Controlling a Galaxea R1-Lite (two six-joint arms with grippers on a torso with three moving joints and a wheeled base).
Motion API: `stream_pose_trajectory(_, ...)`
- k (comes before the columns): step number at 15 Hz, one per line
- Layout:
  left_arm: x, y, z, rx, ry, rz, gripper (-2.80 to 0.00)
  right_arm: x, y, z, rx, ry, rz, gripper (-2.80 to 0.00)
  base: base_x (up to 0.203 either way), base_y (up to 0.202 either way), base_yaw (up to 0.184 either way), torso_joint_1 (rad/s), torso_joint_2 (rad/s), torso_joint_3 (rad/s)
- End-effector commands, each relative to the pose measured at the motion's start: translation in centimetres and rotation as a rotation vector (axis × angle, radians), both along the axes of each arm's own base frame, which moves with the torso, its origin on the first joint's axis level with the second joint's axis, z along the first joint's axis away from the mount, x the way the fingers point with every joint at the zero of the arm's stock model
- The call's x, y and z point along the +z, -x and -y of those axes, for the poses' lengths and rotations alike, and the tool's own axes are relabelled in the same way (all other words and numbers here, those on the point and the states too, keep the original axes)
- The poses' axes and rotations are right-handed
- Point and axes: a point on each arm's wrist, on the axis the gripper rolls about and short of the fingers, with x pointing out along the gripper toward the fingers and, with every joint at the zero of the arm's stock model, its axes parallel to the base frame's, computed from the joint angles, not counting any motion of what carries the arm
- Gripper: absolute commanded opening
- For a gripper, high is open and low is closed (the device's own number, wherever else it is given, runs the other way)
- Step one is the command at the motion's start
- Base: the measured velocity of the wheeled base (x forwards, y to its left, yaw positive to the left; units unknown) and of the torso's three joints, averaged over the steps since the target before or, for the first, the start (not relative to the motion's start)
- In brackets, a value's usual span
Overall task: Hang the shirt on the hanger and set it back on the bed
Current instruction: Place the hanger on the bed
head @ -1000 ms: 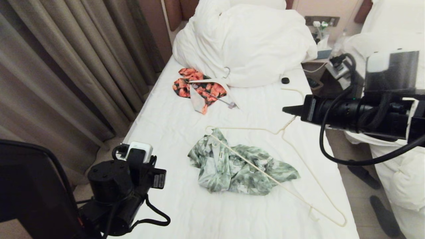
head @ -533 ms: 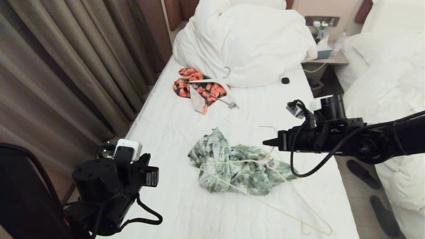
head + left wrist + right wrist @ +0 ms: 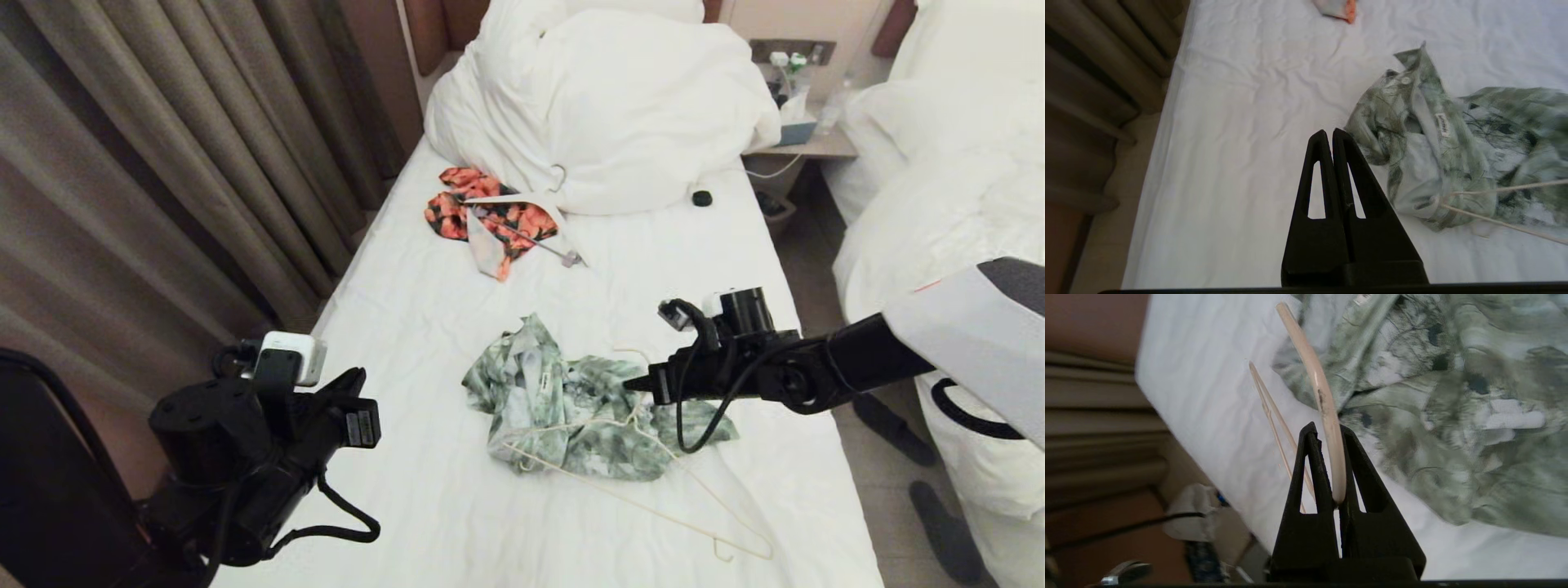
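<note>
We observe heavy taupe curtains [image 3: 139, 163] hanging in deep pleats along the left side of the room, reaching to the floor. Behind them at the far end we see a padded reddish-brown headboard [image 3: 429, 33]. At the far right we note a bedside table [image 3: 804, 147] with small items on top, below a wall socket panel [image 3: 792, 51]. A neighbouring bed [image 3: 939, 163] heaped with white bedding stands on the right. Between the beds we find beige tiled floor [image 3: 878, 482] with dark slippers [image 3: 943, 527]. Lighting is warm and dim.
</note>
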Motion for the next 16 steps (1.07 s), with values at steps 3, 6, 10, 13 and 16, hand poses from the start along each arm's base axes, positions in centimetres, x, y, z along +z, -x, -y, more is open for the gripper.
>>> stream_pose_trajectory(3,0.0,0.3,-0.3,0.010,0.018,0.002,-2.80,-3.7,-1.4,0.4,0.022,0.060,-0.011,-2.80,0.000,0.000,0.000,0.000,0.00,0.000)
stream_pose_trajectory(6,-0.1,0.6,-0.2,0.002,0.020,-0.009,-2.80,-4.3,-2.1,0.2,0.026,0.069,0.007,-2.80,0.000,0.000,0.000,0.000,0.00,0.000)
stream_pose_trajectory(10,0.4,1.5,-0.3,-0.007,0.038,0.004,-2.80,-3.9,-2.0,0.0,0.006,0.061,-0.004,0.00,0.000,0.000,0.000,0.000,0.00,0.000)
stream_pose_trajectory(13,1.0,1.8,-0.4,-0.009,0.056,0.027,-2.80,-2.4,-0.2,0.5,-0.039,0.091,-0.003,0.00,0.000,0.000,0.000,0.000,0.00,0.000)
stream_pose_trajectory(16,2.4,1.5,-0.3,-0.017,0.067,0.091,-2.80,-0.5,1.9,1.7,-0.112,0.141,0.014,0.00,0.000,0.000,0.000,0.000,0.00,0.000)
